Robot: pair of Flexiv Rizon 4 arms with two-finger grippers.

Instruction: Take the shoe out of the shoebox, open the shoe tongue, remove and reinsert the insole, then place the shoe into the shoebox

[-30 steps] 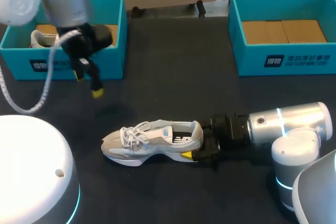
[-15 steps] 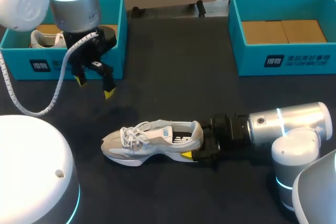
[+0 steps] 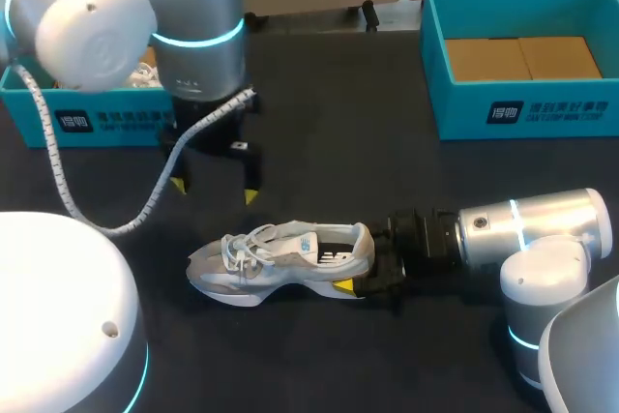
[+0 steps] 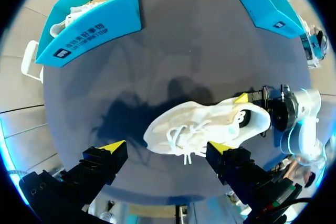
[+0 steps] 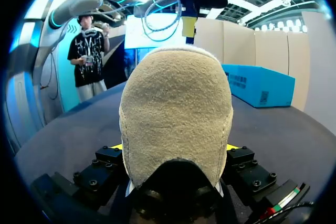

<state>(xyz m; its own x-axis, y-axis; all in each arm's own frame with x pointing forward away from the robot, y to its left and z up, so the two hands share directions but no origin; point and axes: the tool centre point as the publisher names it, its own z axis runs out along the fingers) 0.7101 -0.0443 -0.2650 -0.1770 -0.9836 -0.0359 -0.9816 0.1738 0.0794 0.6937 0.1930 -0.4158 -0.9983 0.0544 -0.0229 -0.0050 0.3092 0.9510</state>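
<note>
Two grippers for you to check. Right gripper (image 3: pixel 360 268) is clamping the shoe (image 3: pixel 280 260) by its heel from 3 o'clock. Shoe is sitting upright on the table (image 3: pixel 329 123), mid-table, toe pointing to 9 o'clock. Left gripper (image 3: pixel 215 190) is hanging just off the toe's 11 o'clock, fingers spread wide, gripping nothing. Left shoebox (image 3: pixel 97 121) is sitting at 10 o'clock, right shoebox (image 3: pixel 522 111) at 2.

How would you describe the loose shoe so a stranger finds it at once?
On the dark table, in front of the two teal boxes, lies a pale laced shoe. The right gripper grips its heel; unlike the other shoe, it sits outside any box.
</note>
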